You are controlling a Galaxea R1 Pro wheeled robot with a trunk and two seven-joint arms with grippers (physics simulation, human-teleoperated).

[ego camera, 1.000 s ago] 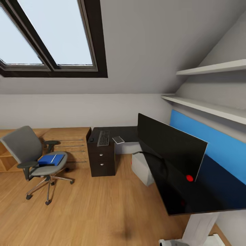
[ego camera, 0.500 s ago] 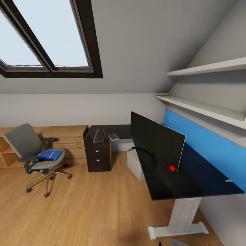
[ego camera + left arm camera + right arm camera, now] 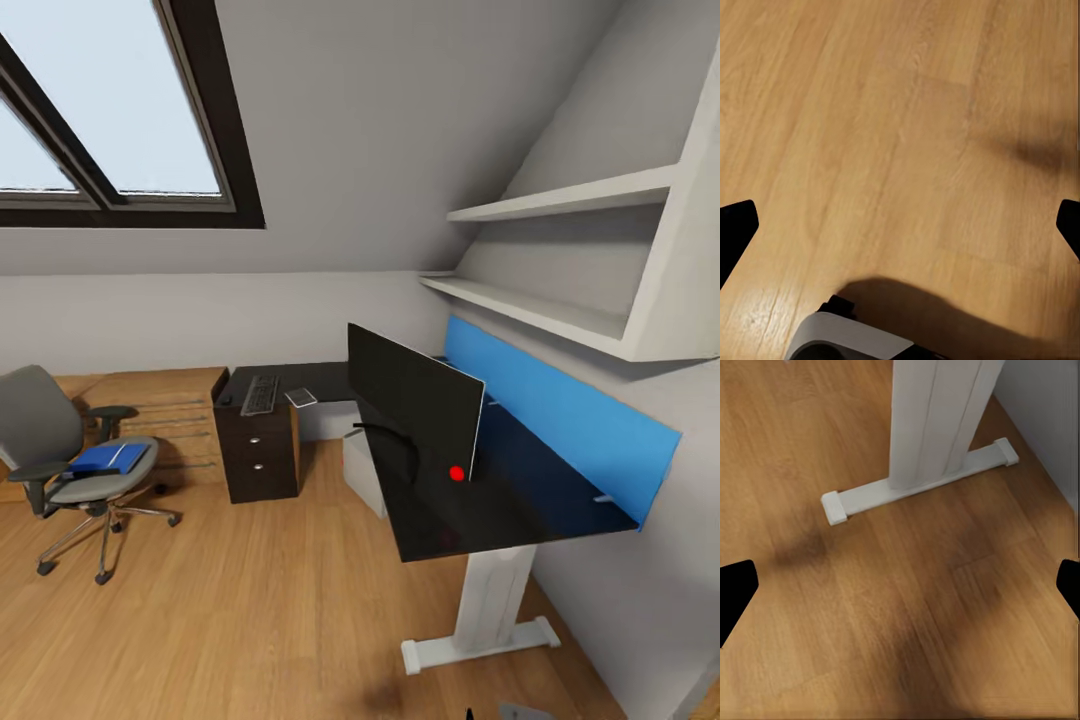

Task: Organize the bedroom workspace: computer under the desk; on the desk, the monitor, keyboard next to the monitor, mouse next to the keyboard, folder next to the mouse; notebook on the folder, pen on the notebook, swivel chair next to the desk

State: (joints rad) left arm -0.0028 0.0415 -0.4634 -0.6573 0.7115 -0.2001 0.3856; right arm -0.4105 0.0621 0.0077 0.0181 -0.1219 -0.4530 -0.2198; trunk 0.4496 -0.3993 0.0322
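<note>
Camera has backed off; desk (image 3: 520,505) fully visible.

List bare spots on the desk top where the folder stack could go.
Most open: the desk top between the monitor and the blue wall panel, and the near end past the monitor's foot. The far wing over the drawer unit is crowded: keyboard and a small pale item lie there.

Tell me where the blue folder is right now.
In the head view, the blue folder lies on the seat of the swivel chair at the far left, left of the desk's drawer unit.
</note>
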